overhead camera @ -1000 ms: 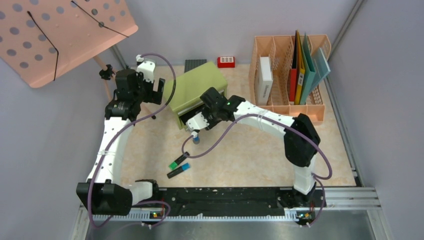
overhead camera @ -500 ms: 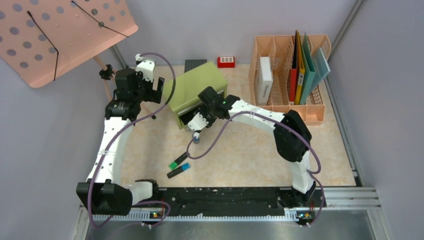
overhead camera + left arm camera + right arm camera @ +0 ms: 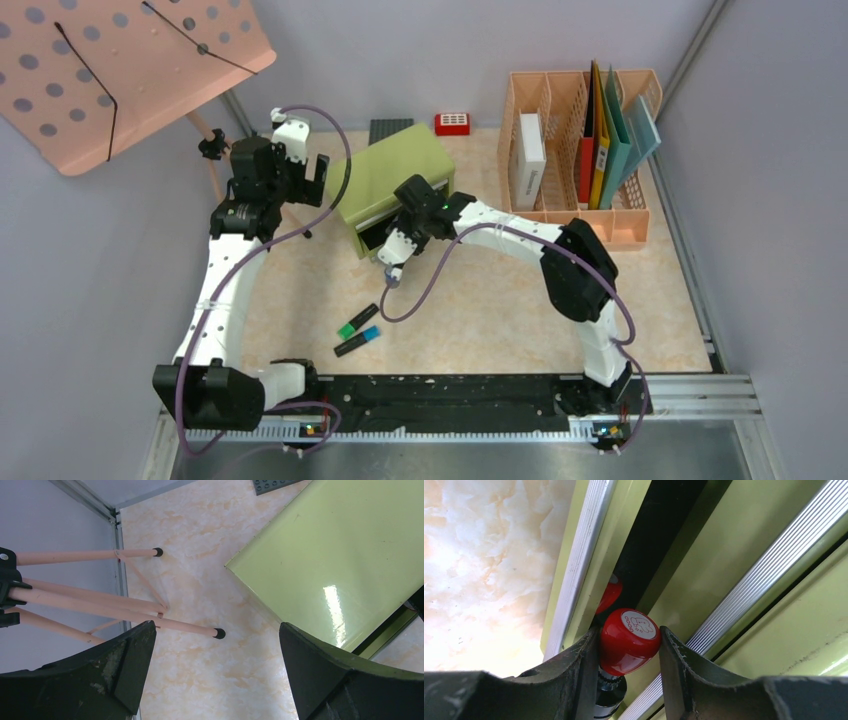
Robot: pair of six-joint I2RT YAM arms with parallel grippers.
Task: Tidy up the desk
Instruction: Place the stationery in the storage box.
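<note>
The beige marble desk (image 3: 500, 300) holds a green drawer cabinet (image 3: 392, 175) at the back middle. My right gripper (image 3: 392, 264) is at the cabinet's front. In the right wrist view it (image 3: 628, 647) is shut on a red-capped stamp (image 3: 629, 640) with a black and silver body, held at the dark gap of a slightly open drawer (image 3: 659, 535). Another red piece (image 3: 609, 595) shows inside that gap. My left gripper (image 3: 320, 170) hangs open and empty left of the cabinet, above bare desk (image 3: 200, 680).
Two black markers, one green-tipped (image 3: 358, 325) and one blue-tipped (image 3: 357, 343), lie on the near desk. A peach file rack (image 3: 585, 150) with folders stands back right. A red block (image 3: 452, 123) and a grey plate (image 3: 390, 128) lie at the back. Peach stand legs (image 3: 100, 607) are left.
My right gripper has moved a little left and in toward the cabinet's drawer with the stamp in it, and its elbow has swung left. The left arm has not moved.
</note>
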